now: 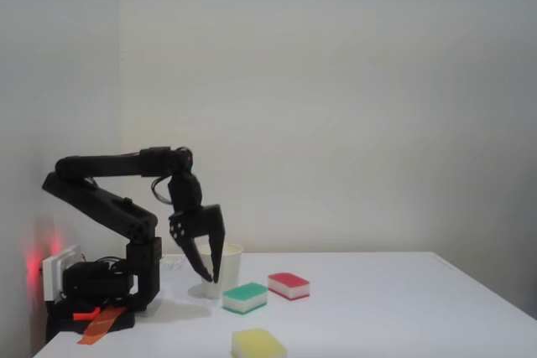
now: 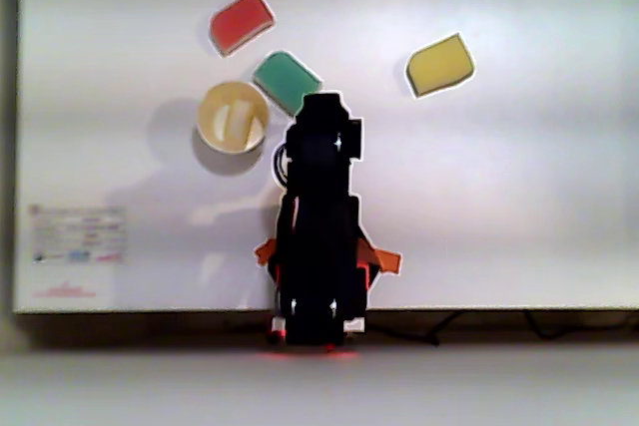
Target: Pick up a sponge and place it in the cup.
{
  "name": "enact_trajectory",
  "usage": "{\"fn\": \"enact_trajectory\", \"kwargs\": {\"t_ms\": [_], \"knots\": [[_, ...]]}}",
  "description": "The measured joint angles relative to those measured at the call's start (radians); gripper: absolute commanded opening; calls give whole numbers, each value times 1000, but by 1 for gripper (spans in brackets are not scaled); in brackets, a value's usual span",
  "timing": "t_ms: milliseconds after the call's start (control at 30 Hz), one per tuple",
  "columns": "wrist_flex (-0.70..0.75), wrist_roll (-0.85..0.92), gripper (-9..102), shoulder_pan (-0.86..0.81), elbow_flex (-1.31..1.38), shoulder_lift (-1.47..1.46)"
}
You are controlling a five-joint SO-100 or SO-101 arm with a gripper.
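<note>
Well apart from the yellow sponge, fingers spread empty beside the white cup

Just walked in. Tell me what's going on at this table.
A small black robot arm stands at the table edge, its open gripper empty, pointing down in front of the white cup. Something pale stands inside that cup. A yellow sponge, a green-topped sponge and a red-topped sponge lie loose on the table.
</note>
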State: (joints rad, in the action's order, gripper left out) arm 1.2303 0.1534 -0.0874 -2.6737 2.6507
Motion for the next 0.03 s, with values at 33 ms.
{"fn": "enact_trajectory", "kwargs": {"t_ms": [33], "knots": [[-9, 2, 0, -2, -29, 26]]}}
